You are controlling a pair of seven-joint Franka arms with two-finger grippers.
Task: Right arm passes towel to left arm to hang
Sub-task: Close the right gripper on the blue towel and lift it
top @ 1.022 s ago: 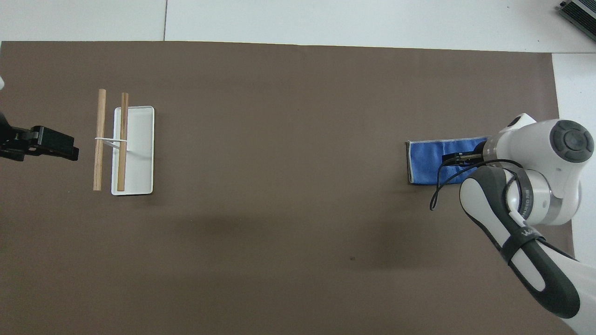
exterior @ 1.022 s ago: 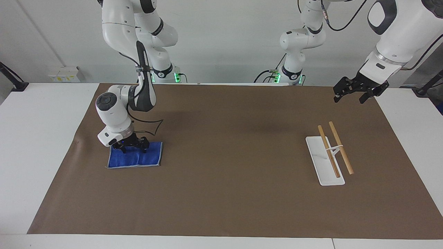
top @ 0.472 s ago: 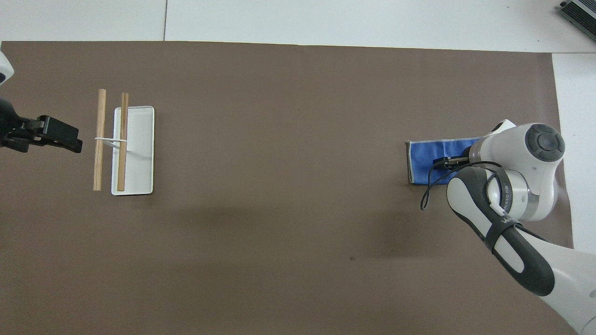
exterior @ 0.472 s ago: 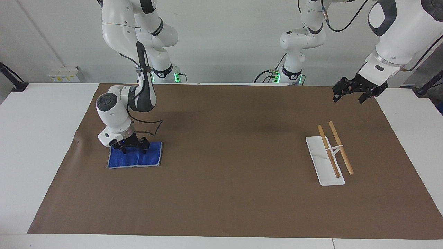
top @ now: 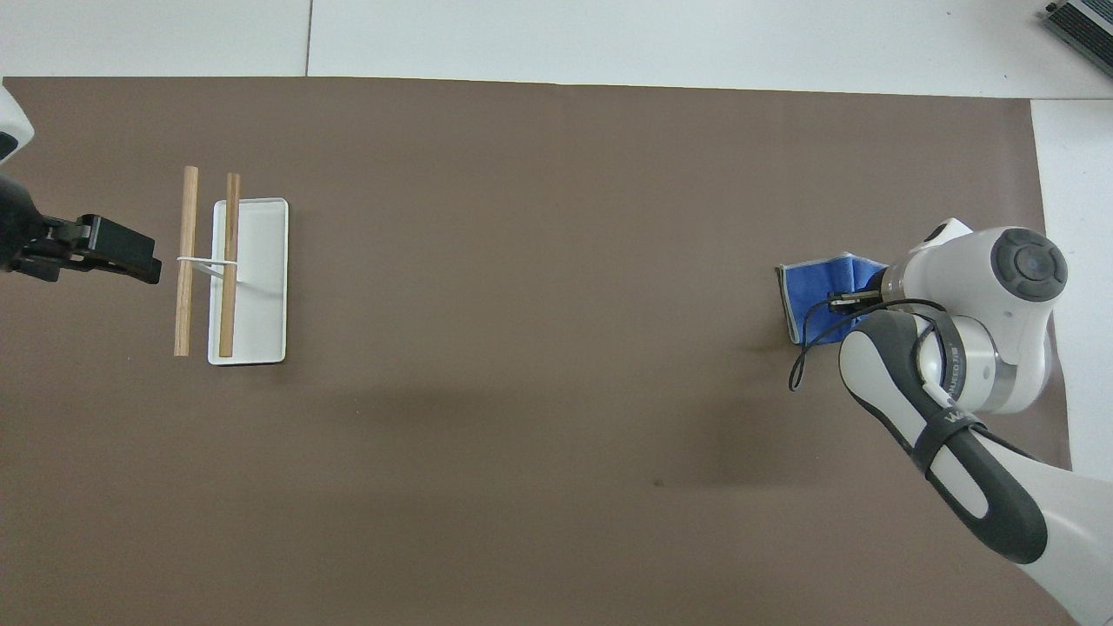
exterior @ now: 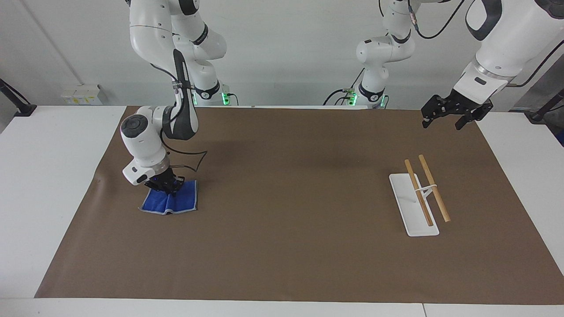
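The bright-blue towel [exterior: 172, 201] [top: 817, 291] lies bunched on the brown mat at the right arm's end of the table, its edge nearest the robots pulled up into folds. My right gripper [exterior: 166, 186] [top: 848, 301] is shut on that raised edge. The rest of the cloth still touches the mat. My left gripper [exterior: 447, 116] [top: 104, 255] hangs open and holds nothing, in the air at the left arm's end of the table, over the mat beside the rack.
A white-based rack [exterior: 412, 207] [top: 257, 280] with two wooden rods [exterior: 434, 188] [top: 184, 261] stands on the brown mat [exterior: 291, 211] toward the left arm's end. White table surface [exterior: 44, 176] borders the mat.
My right gripper has shut on the towel's edge and gathered it, so the flat cloth is now bunched and narrower. The left gripper has drifted slightly upward.
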